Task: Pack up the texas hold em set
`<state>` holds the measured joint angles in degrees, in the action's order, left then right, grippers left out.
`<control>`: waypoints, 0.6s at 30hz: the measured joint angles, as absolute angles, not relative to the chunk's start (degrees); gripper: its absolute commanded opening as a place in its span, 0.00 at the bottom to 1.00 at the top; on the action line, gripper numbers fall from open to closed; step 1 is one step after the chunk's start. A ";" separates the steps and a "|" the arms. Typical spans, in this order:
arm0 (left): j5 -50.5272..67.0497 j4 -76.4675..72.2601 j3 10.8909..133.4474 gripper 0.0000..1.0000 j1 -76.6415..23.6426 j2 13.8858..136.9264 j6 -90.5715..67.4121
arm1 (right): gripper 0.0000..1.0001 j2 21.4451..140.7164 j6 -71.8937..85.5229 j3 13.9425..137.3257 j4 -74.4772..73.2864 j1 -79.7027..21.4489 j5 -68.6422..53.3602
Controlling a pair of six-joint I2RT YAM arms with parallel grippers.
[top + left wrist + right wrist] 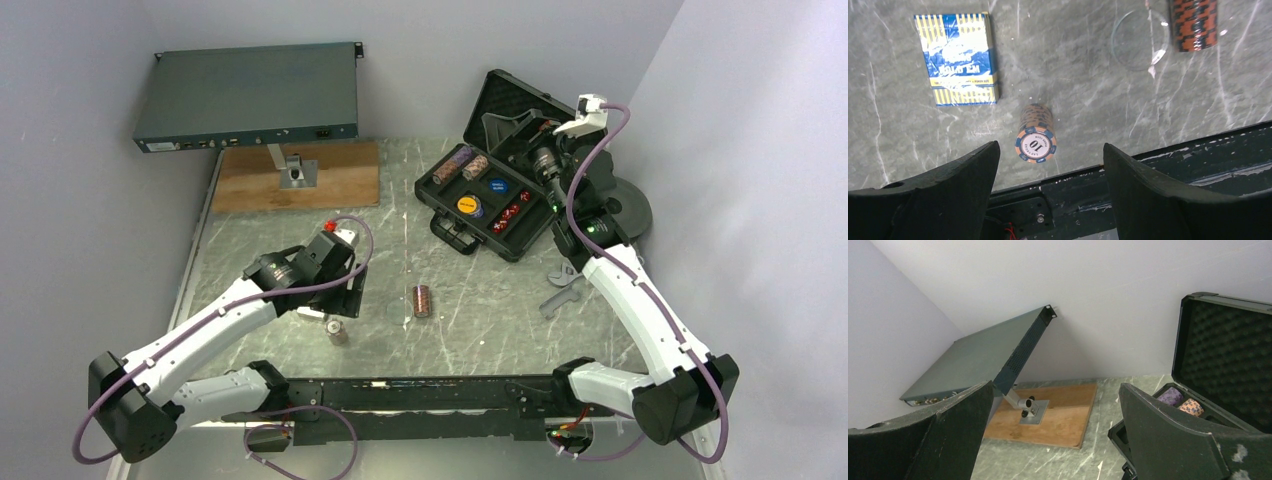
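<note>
Open case (pixel 503 98) sitting far right. Right arm (pixel 640 300) stretching up over it, right gripper (pixel 1055 386) gaping wide, gripping nothing. Left arm (pixel 210 325) crouching low, left gripper (pixel 1050 146) spreading wide, empty, hovering above table (pixel 480 320); card deck (pixel 958 57) and chip stack (pixel 1036 134) lying below.

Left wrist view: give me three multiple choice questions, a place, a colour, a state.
1. The card box lies where? A flat on the table, apart from the chip roll; B atop the chip roll; C in a gripper.
2. Its colours? A red, white; B blue, yellow; C green, black.
3. The left gripper is? A shut on the roll; B shut on the box; C open, empty.
Answers: A, bare table separates them; B, its striped print; C, jaws spread, touching nothing.
</note>
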<state>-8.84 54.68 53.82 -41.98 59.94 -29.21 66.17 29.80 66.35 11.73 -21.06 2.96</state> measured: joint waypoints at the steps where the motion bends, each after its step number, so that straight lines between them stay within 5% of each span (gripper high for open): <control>1: -8.73 54.96 53.43 0.81 -41.98 60.25 -29.28 | 1.00 66.08 29.80 66.35 11.64 -21.06 3.05; 18: -6.79 56.53 47.22 0.74 -41.98 62.19 -31.97 | 1.00 65.45 29.04 66.19 10.98 -21.04 5.06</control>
<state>-6.79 56.53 47.22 -41.98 62.19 -31.97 65.45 29.04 66.19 10.98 -21.04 5.06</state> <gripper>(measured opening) 0.744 0.994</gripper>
